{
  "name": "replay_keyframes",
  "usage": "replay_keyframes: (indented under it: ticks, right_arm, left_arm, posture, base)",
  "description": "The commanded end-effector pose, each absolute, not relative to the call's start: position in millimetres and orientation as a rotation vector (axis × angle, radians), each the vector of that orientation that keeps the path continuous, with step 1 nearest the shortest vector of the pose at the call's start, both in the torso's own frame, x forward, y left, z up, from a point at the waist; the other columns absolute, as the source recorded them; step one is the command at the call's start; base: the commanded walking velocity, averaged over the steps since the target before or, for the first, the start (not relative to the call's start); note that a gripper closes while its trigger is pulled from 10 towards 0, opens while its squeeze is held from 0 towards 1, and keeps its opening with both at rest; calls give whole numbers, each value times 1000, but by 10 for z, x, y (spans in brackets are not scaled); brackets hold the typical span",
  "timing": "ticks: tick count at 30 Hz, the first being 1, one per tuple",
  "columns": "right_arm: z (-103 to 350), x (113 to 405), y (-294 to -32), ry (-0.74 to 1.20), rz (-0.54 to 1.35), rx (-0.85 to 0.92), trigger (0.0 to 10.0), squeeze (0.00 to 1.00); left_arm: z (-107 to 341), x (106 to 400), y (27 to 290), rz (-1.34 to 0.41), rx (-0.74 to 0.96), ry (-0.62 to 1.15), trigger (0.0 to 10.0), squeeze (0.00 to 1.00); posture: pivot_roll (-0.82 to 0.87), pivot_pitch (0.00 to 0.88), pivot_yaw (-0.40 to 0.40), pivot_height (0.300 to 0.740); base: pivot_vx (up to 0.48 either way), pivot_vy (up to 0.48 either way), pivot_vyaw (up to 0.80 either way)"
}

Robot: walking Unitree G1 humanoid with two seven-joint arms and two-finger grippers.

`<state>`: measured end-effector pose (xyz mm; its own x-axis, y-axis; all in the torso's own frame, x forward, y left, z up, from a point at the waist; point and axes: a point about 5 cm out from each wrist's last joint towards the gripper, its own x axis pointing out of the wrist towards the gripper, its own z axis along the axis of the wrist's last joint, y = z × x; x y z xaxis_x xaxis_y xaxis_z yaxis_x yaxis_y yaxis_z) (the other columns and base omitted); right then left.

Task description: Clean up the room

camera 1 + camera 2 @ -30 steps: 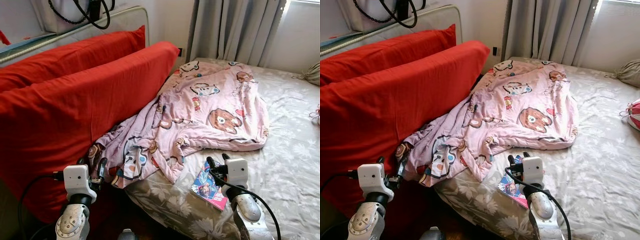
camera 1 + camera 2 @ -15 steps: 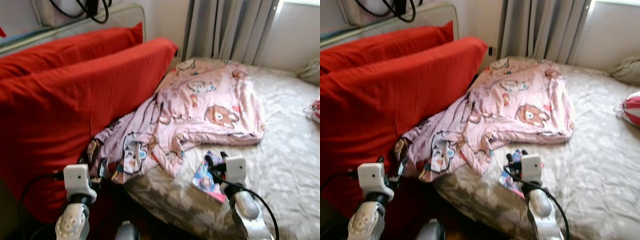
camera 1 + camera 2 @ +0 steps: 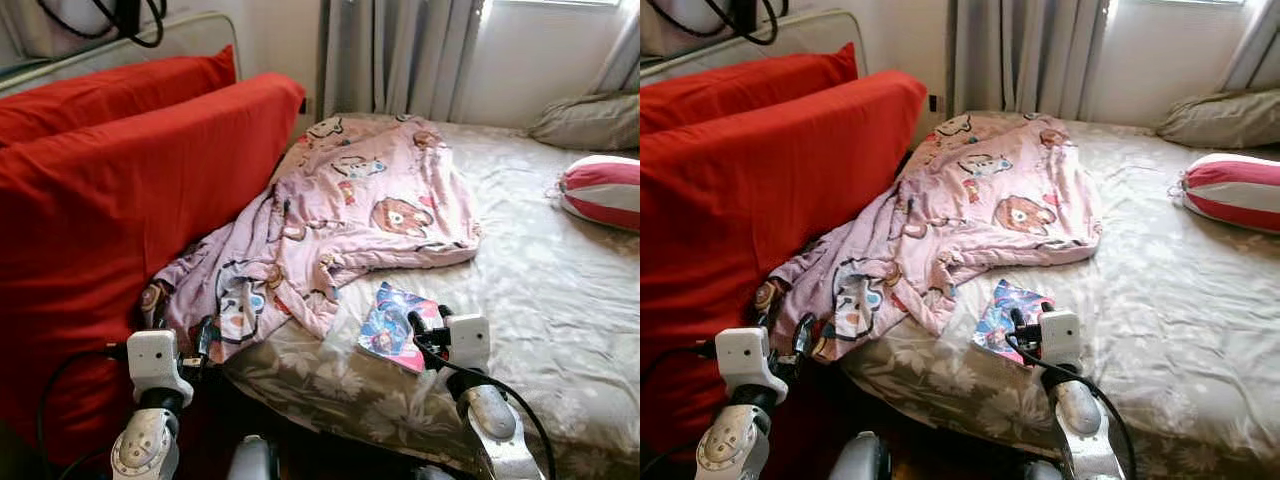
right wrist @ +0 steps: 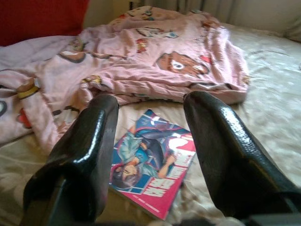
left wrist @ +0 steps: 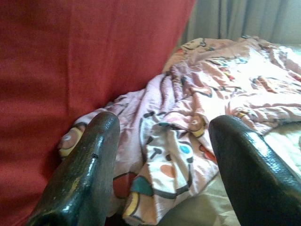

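Both grippers are hanging wide open w/ nothing held, and I'm lining the right gripper (image 4: 150,155) up over the comic book (image 3: 398,325) lying on the bedsheet (image 3: 560,280) just beside the pink blanket (image 3: 340,220), left gripper (image 5: 160,188) facing the blanket's hanging corner by the red cushion (image 3: 120,200); next, I reckon, lowering and closing on the book's near edge.

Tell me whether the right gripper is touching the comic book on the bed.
Apart. The right wrist view shows the right gripper open, the comic book lying flat on the bedsheet beyond both fingers.

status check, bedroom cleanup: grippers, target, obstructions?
Right gripper open, poised just short of the comic book on the bed. Left gripper open, empty, aimed at the pink blanket. Blanket edge lies close to the book, not covering it.
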<state>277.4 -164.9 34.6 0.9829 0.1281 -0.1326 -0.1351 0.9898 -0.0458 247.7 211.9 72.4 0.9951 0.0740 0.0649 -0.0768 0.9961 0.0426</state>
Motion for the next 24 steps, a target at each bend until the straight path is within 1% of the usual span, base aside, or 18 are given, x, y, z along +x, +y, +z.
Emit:
replay_keyframes:
  ticks: [1,6,7,9,12,14,17,24]
  right_arm:
    - [359,2808,-1620,132,142,-51,10000,0]
    - [344,2798,-1635,139,134,-49,10000,0]
    - [339,2802,-1644,145,116,-17,10000,0]
    - [340,2807,-1646,146,112,-10,10000,0]
    - [335,2822,-1636,158,117,-20,10000,0]
    - [323,2827,-1628,169,122,-26,10000,0]
    - [334,2826,-1624,153,125,-18,10000,0]
    - [344,2824,-1622,144,126,-9,10000,0]
  left_arm:
    - [716,2447,2139,82,53,-56,10000,0]
    - [712,2446,2141,78,59,-47,10000,0]
    - [710,2449,2134,75,57,-47,10000,0]
    - [711,2450,2130,75,55,-48,10000,0]
    - [718,2449,2119,71,52,-50,10000,0]
    - [721,2447,2119,71,52,-50,10000,0]
    - [717,2444,2132,74,54,-48,10000,0]
    - [703,2444,2129,70,56,-38,10000,0]
  posture:
    - [44,0,0,631]
    - [43,0,1,631]
    - [42,0,3,631]
    - [42,0,3,631]
    - [44,0,2,631]
    - [44,0,2,626]
    - [47,0,1,606]
    - [44,0,3,606]
  base:
    - [0,0,0]
    - [0,0,0]
    - [0,0,0]
    - [0,0,0]
    - [0,0,0]
    - [0,0,0]
    - [0,0,0]
    - [0,0,0]
